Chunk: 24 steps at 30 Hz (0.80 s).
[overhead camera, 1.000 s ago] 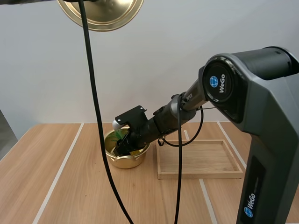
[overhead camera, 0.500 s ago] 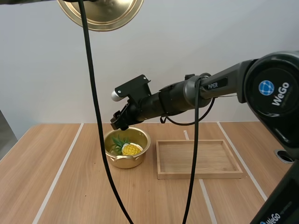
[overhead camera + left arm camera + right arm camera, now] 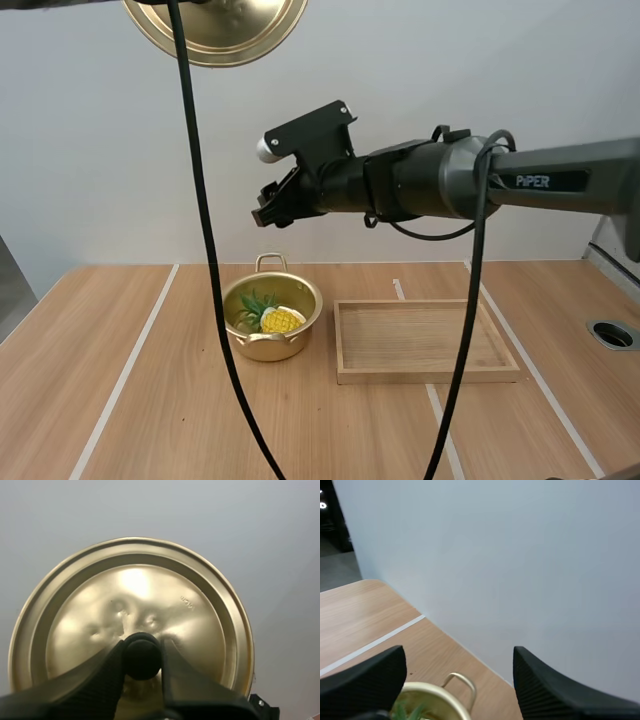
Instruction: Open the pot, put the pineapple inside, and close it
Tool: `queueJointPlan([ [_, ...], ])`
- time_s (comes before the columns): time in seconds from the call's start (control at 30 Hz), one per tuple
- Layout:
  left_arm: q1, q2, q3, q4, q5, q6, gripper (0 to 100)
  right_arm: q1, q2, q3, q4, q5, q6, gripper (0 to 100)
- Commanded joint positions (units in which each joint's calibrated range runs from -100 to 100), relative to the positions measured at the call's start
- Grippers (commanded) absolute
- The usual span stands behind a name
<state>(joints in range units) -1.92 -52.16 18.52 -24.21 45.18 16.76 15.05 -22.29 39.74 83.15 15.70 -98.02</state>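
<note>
Since a second ago my right gripper point(image 3: 262, 212) has risen out of the round brass-coloured metal pot with loop handles point(image 3: 265, 347) and now hangs well above it. Its two black fingers stand wide apart with nothing between them.

My left gripper point(image 3: 142, 655) has its fingers pinched on the round black knob point(image 3: 142, 656) of the shallow brass-coloured metal lid point(image 3: 135, 595). It holds the lid high over the desk, I judge so that the pot's mouth is free for loading and the lid is ready to go back on.

Below, the small yellow toy pineapple with green leaves point(image 3: 275, 318) lies inside the pot, so closing looks like the step left. The pot stands on the pale wooden desk point(image 3: 120, 400), just beside a shallow rectangular wooden tray point(image 3: 430, 375).

Counted: one pot, one lid, one pineapple, one tray, two grippers.
</note>
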Motion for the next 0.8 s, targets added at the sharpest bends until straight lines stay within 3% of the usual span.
queueJointPlan([
  [0.0,-0.15,-0.5,-0.6,-0.4,-2.1,-0.5,0,-1.7,-3.3,-0.1,-0.3,-7.0,0.5,100],
  [0.13,-0.15,-0.5,-0.6,-0.4,-2.1,-0.5,0,-4.6,-6.6,-0.1,-0.3,-12.3,0.7,100],
  [0.4,-0.15,-0.5,-0.6,-0.4,-2.1,-0.5,0,-9.5,-14.3,-0.1,1.6,-12.3,1.5,98],
  [0.53,-0.15,-0.5,-0.6,-0.4,-2.1,-0.5,0,-10.9,-18.7,-0.1,1.8,-12.3,1.5,91],
  [0.6,-0.15,-0.5,-0.6,-0.4,-2.1,-0.5,0,-11.4,-20.7,0.1,1.8,-12.5,1.5,77],
  [0.67,-0.15,-0.5,-0.6,-0.4,-2.1,-0.5,0,-11.7,-23.0,0.6,2.2,-14.0,1.5,53],
  [0.77,-0.15,-0.5,-0.6,-0.4,-2.1,-0.5,0,-12.0,-26.4,2.1,2.1,-20.0,1.4,0],
])
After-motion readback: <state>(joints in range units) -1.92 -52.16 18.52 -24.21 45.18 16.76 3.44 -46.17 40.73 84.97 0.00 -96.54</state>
